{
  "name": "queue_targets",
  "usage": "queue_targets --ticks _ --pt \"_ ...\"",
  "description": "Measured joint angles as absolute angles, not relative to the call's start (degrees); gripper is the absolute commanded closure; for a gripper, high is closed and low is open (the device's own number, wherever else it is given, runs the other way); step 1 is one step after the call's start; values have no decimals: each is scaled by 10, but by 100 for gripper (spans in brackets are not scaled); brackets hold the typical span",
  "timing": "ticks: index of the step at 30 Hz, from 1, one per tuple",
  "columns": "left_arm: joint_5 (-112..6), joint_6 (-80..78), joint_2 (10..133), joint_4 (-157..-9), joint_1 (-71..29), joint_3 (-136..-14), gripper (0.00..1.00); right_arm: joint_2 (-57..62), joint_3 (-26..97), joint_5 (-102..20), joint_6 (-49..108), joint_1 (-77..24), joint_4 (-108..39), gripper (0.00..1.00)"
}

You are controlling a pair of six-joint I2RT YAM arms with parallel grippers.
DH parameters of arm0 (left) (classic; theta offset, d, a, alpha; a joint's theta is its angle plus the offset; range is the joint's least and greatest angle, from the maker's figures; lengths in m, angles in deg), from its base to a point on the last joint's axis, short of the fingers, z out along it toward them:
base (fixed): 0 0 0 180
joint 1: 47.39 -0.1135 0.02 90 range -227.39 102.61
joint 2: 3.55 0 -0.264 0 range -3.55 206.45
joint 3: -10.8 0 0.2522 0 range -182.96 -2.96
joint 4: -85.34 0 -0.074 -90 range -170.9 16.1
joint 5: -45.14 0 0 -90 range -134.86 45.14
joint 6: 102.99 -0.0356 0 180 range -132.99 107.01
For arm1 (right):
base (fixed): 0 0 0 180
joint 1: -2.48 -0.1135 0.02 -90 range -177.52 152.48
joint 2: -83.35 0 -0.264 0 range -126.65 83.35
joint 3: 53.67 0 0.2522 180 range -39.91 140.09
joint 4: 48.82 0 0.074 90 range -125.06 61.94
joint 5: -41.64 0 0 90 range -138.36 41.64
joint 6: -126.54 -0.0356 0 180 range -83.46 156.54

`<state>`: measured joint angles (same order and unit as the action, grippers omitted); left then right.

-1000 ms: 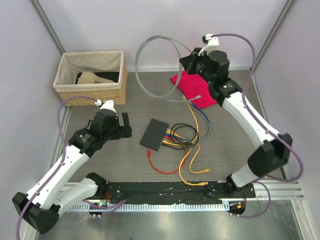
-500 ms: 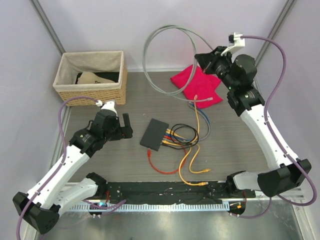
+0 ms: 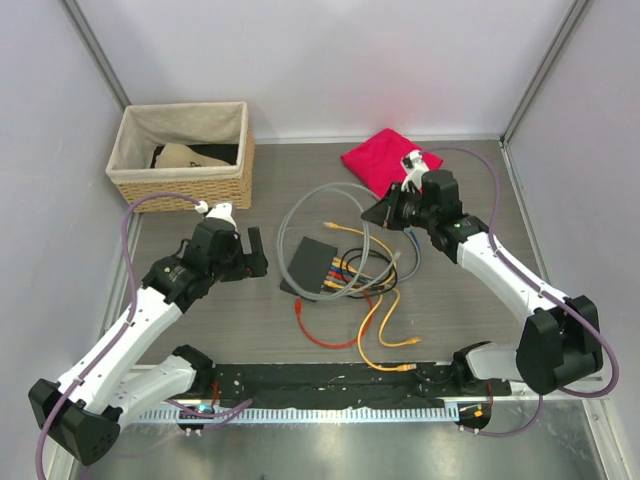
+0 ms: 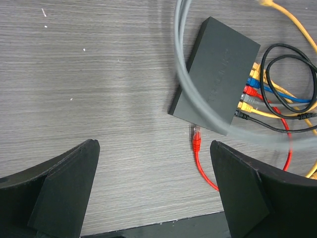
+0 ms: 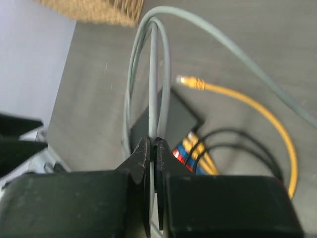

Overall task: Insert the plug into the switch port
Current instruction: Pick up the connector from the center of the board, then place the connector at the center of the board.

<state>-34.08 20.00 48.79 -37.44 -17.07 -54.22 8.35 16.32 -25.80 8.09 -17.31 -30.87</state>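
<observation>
While pinching cable [image 5: 153, 79], right end effector [image 5: 152, 148] closed

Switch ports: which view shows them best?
Left wrist: the switch is close, its port edge with coloured plugs visible, though a grey cable crosses it. Top external shows it small; right wrist only a part behind that cable.

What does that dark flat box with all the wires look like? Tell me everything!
The switch is a thin, flat, dark grey box, matte like plastic or metal. It lies flat on the table, turned at a slant. Along one long edge sits a row of sockets, with yellow, blue, red, grey and black plugs pushed in. A loose red plug lies just off its near end, not in. A grey cable loops across its top; whether it rests on it is unclear.
</observation>
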Motion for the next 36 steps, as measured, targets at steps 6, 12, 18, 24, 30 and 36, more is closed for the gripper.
queue_targets --ticks 6,12,18,24,30,36 --pt "-344 200 490 -375 -171 -542 1 124 117 -199 86 -181 -268 99" --pt "-345 200 490 -375 -171 -542 1 146 181 -132 158 -182 -181 99" --pt "-345 200 490 -376 -171 -542 1 143 189 -14 228 -182 -113 99" --pt "-355 200 486 -381 -171 -541 1 118 190 26 296 -195 -38 61" --pt "-372 200 490 -389 -171 -536 0 71 194 -120 334 -221 20 43" --pt "-407 212 538 -415 -171 -531 0 136 159 -328 304 -219 -29 44"
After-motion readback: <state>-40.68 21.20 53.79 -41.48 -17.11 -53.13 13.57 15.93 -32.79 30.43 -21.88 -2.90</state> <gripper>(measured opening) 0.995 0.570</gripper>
